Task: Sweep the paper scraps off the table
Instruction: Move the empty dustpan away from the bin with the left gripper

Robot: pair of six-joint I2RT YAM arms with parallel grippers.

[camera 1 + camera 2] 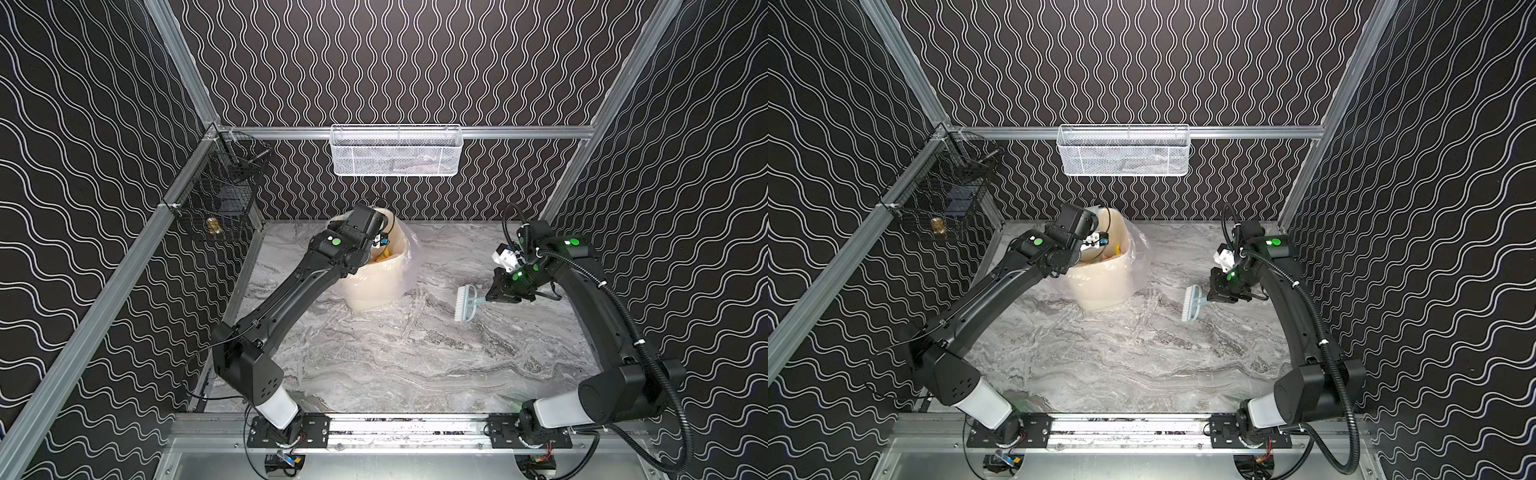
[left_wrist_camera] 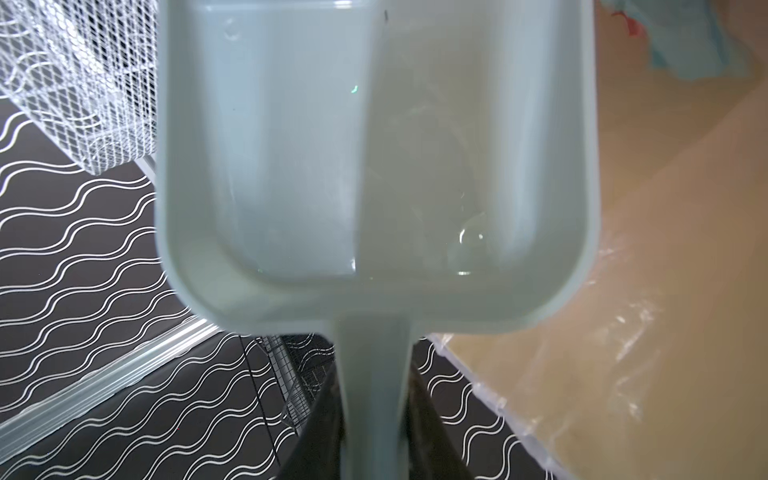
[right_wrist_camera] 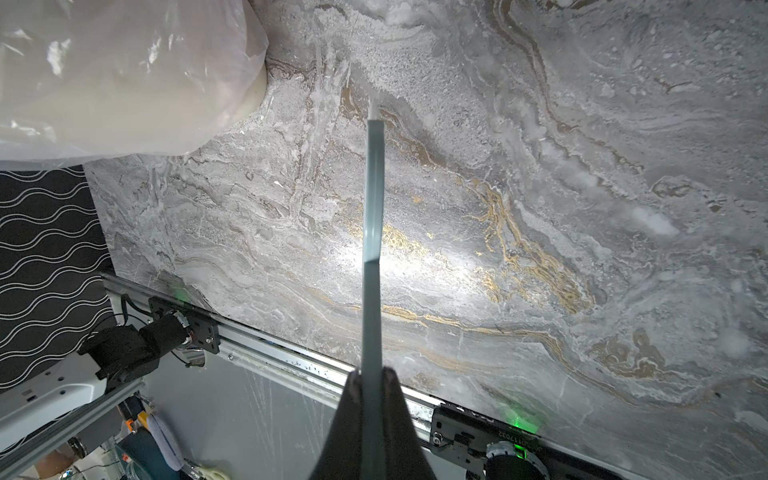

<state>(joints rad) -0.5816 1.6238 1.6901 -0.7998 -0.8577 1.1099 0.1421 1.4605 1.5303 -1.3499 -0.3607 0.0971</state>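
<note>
My left gripper [image 2: 374, 419] is shut on the handle of the pale blue dustpan [image 2: 374, 166]. The pan is held tilted over the open cream bin [image 1: 374, 286] at the back of the table [image 1: 415, 365], and nothing lies in it. Paper scraps lie inside the bin: yellow ones [image 1: 384, 254] [image 1: 1118, 249] show in both top views, and a light blue one [image 2: 681, 45] shows in the left wrist view. My right gripper [image 1: 494, 297] [image 3: 372, 374] is shut on the handle of the pale blue hand brush [image 1: 467, 303] [image 1: 1194, 305]. The brush is held low over the table's right side.
The bin has a clear plastic liner [image 1: 1138, 257] hanging over its rim. A white mesh basket [image 1: 395, 149] hangs on the back rail and a black wire basket [image 1: 220, 199] on the left rail. Aluminium rails [image 1: 407, 426] edge the table.
</note>
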